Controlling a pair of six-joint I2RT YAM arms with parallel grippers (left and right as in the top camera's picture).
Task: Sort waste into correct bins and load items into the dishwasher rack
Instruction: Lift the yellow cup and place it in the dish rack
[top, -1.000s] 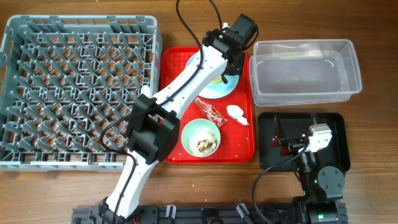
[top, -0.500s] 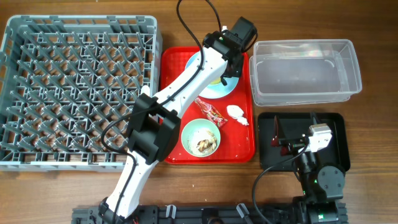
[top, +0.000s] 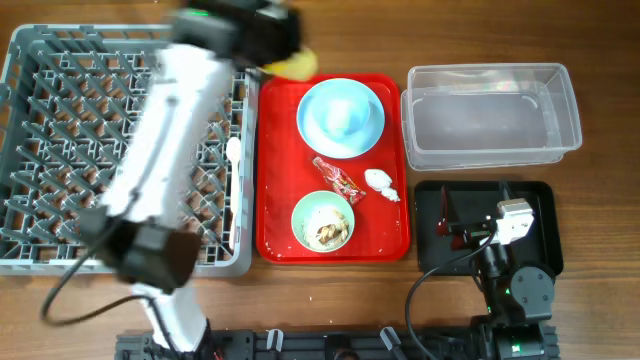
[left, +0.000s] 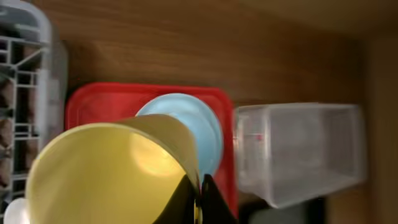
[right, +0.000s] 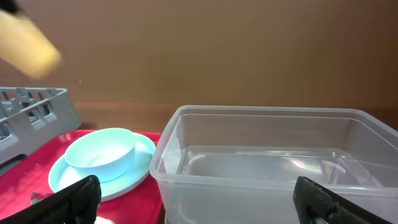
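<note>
Your left hand (left: 198, 199) pinches the small round yellow plastic cup (left: 106, 171) by its rim; it is likely light, stiff and slippery.

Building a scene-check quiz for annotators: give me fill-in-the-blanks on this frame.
1. The left gripper is shut on the small ___ plastic cup.
2. The pale blue bowl sits on the pale blue round plate, both on the ___ rectangular serving tray.
3. Brown food scraps lie in the pale ___ round bowl.
Missing: yellow; red; green.
</note>
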